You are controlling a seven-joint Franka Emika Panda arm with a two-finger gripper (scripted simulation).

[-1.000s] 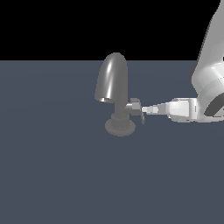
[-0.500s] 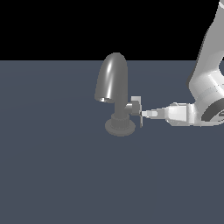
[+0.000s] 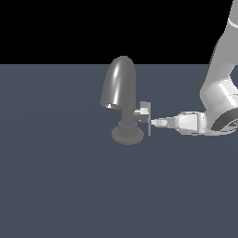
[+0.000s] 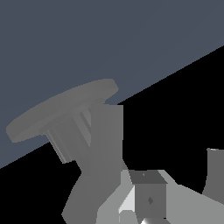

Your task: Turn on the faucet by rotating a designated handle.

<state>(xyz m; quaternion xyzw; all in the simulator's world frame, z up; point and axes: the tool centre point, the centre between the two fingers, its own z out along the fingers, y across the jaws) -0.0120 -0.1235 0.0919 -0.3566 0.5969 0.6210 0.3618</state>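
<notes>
One flat slate-blue table (image 3: pixel 56 186), filling the lower part of the exterior view under a black background.

One pale grey robot arm (image 3: pixel 222 83), entering from the exterior view's right, its upper links coming down from the top corner and its forearm bent to run level toward the faucet.

One faucet (image 3: pixel 122 88), grey and metallic, standing on the table near the middle of the exterior view. Large rounded, hood-like spout arching toward the exterior view's left; short stem below it; round disc base resting on the table. In the wrist view the disc base (image 4: pixel 57 109) shows as a tilted grey oval with the stem beneath it.

One hand (image 3: pixel 155 122), white and tapered, lying level at stem height on the exterior view's right of the faucet, its tip touching or just beside the handle's flat bar. Fingers look close together; whether they pinch the bar cannot be told from either view.

One handle (image 3: pixel 145 117), a small grey stub sticking sideways from the stem toward the arm, ending in a thin flat bar that stands upright.
</notes>
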